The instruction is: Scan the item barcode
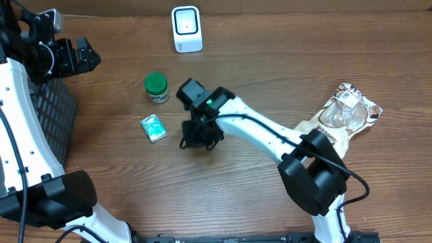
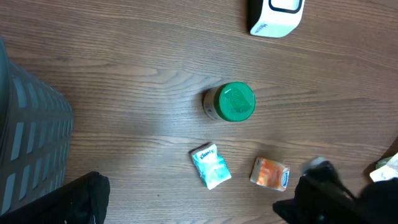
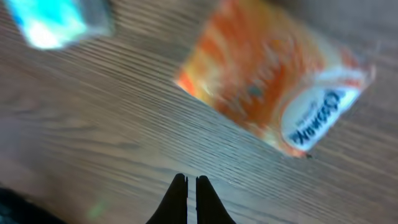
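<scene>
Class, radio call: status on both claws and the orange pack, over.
Left claw open, by the basket. Right claw shut, empty, just short of orange pack. Pack flat on table, ungripped. Bare table between pack and scanner.

Orange-and-white packet (blue lettering), green-lidded jar, teal tissue pack, white scanner
</scene>
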Controlling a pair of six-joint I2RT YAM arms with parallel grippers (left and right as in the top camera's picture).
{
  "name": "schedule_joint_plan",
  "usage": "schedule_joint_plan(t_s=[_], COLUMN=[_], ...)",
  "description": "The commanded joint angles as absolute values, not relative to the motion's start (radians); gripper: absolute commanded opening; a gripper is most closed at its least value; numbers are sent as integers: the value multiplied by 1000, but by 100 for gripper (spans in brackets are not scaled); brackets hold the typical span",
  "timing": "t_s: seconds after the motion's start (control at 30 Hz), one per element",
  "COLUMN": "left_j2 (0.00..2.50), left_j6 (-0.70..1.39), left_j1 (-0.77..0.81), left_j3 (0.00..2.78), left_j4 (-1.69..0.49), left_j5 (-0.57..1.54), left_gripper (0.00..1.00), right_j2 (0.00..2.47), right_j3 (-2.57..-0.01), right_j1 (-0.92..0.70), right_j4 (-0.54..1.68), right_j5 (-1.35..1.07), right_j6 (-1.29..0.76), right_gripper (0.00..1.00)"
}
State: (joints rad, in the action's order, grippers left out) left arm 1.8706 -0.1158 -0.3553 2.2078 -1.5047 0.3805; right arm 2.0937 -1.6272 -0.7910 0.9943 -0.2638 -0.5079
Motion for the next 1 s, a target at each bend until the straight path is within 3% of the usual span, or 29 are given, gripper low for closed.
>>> schedule_joint_plan(t_s=[0.0, 0.47, 0.7, 0.97], left_j2=[1850, 1850, 1850, 1850], left_j6=[-135, -135, -135, -135], left_j1=[-359, -359, -359, -359], left_j3=[2228, 2228, 2228, 2228], left_j4=[-1507, -1507, -1507, -1507], left_j5=[381, 381, 381, 381], left_gripper=[100, 100, 100, 100], right_j2=[2099, 2101, 2101, 2094], right_j3=[-1578, -1463, -1467, -1524], right_j1=[-779, -662, -590, -527], right_j4=[969, 680, 449, 587], right_j5=[-207, -4, -124, -439], right_j6=[-587, -632, -493, -489], right_gripper=[4, 4, 6, 38])
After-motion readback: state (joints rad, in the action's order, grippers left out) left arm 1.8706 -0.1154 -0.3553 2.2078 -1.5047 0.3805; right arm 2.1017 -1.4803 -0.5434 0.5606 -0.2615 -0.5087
